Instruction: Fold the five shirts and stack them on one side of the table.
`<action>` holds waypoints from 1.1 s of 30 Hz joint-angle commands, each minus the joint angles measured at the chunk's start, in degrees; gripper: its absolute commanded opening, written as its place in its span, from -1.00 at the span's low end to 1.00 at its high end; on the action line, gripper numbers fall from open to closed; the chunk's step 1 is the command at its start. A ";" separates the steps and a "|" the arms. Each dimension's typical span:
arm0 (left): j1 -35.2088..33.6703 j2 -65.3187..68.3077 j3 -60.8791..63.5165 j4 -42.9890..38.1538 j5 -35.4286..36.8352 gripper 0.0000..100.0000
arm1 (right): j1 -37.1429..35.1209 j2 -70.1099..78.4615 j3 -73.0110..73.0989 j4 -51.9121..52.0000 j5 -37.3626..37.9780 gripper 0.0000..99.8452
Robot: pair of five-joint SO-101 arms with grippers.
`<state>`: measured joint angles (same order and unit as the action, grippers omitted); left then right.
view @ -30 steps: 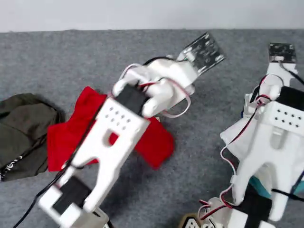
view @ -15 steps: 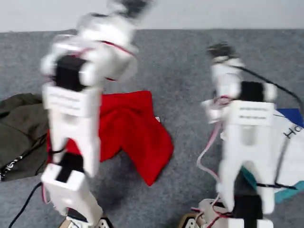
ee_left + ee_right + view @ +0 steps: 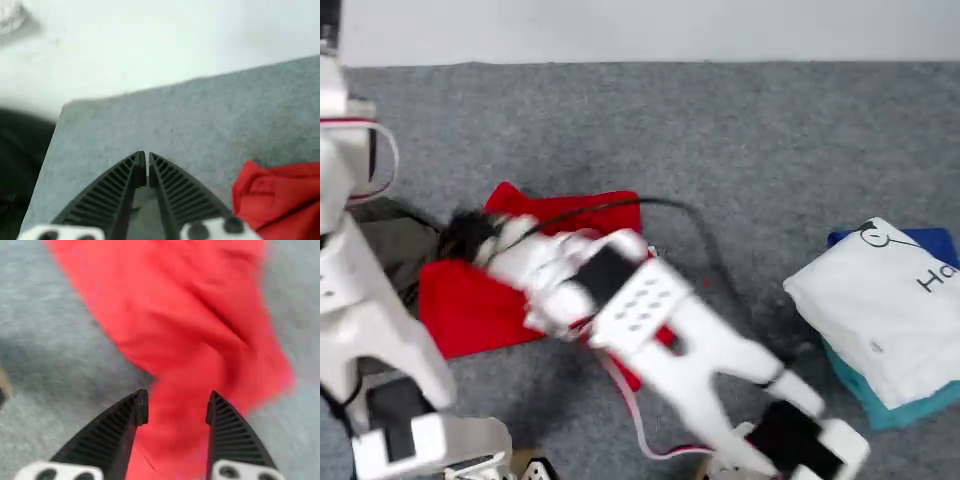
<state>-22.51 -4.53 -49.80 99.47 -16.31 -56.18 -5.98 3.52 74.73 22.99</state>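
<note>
Far left, seen from above: left arm reared high off the bench, its left hand clenched tip to tip, grasping nothing, aimed toward the far bench edge and the wall. Just beside that arm and partly hidden by it, a dull olive heap of cloth, probably another shirt awaiting a fold. Next along, left of centre, the red shirt, rumpled and only loosely doubled on the bench, one flap trailing toward the front edge. Stretched across it from a base at the front right, the right arm, with the right hand released, fingers partly open, hovering close over red cloth and gripping nothing. Likely step: taking hold of the red shirt to fold it. To do that well, lower onto an outer edge or corner rather than the thick middle, pinch a single layer, lift just enough to clear the bench, carry the flap over flat, then smooth before starting the next fold. Bring the left hand down to pin the opposite side against sliding. Far right, well apart, the stack: a folded white shirt on top of a teal one, with a blue one peeking out behind. Underneath everything, a grey felt-like covering, probably apt to drag cloth. Beyond the far edge, a plain pale wall.
</note>
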 commanded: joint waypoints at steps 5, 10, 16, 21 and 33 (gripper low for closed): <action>-3.16 -10.81 10.15 -0.18 0.09 -0.97 | -8.13 15.87 -5.45 -9.54 0.18 -0.60; -3.16 -11.69 12.79 -1.85 0.09 -0.97 | -7.43 26.15 -14.33 -9.71 0.18 -0.60; -3.16 -11.87 14.11 -1.93 0.09 -0.97 | -6.64 40.75 -23.65 -12.44 0.09 -0.60; -3.08 -11.87 14.11 -1.93 0.09 -0.97 | -5.23 48.84 -30.68 -8.04 0.35 -0.61; -2.90 -11.69 14.20 -1.85 0.09 -0.97 | 4.97 49.45 -33.41 5.14 0.62 -0.97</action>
<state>-25.41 -14.90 -35.74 98.68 -16.31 -54.42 44.66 -29.10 75.08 22.90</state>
